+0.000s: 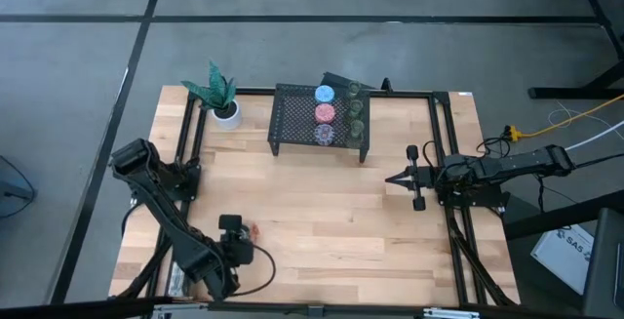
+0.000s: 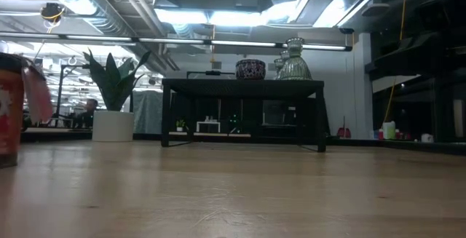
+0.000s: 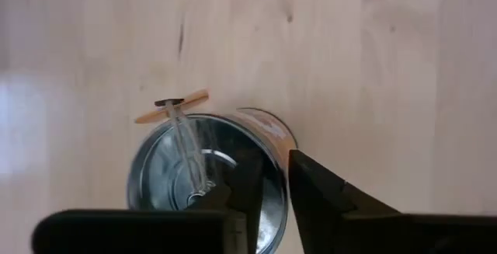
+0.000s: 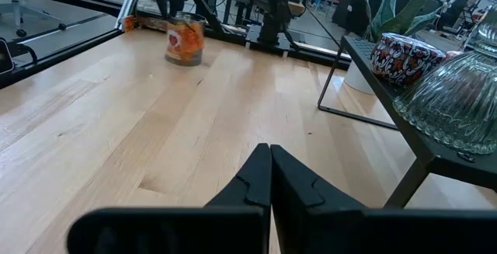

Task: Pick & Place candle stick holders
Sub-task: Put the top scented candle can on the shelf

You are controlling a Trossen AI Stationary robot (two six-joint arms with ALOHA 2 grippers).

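My left gripper (image 3: 268, 196) is down at the near-left corner of the table (image 1: 322, 212), and its fingers (image 3: 326, 192) are pinched on the rim of a silvery holder with orange marks (image 3: 233, 149): one finger inside the cup, the other outside against the wall, only a narrow gap between them, so I'm holding it by the edge. Just past my fingertips there's a little wick clip with an orange stick across the holder's mouth. Further out, well apart from my left gripper, my right gripper (image 4: 269, 176) hovers over the right side of the table with its fingers pressed together and nothing between them. Farthest from both, at the back of the table, the black mesh rack (image 1: 292, 114) has the blue holder (image 1: 325, 93), pink holder (image 1: 325, 113) and purple holder (image 1: 325, 135) in a row on top, with the olive-green glassy holders (image 1: 356, 110) just beside them. The white pot with a plant (image 1: 227, 114) sits left of the rack.
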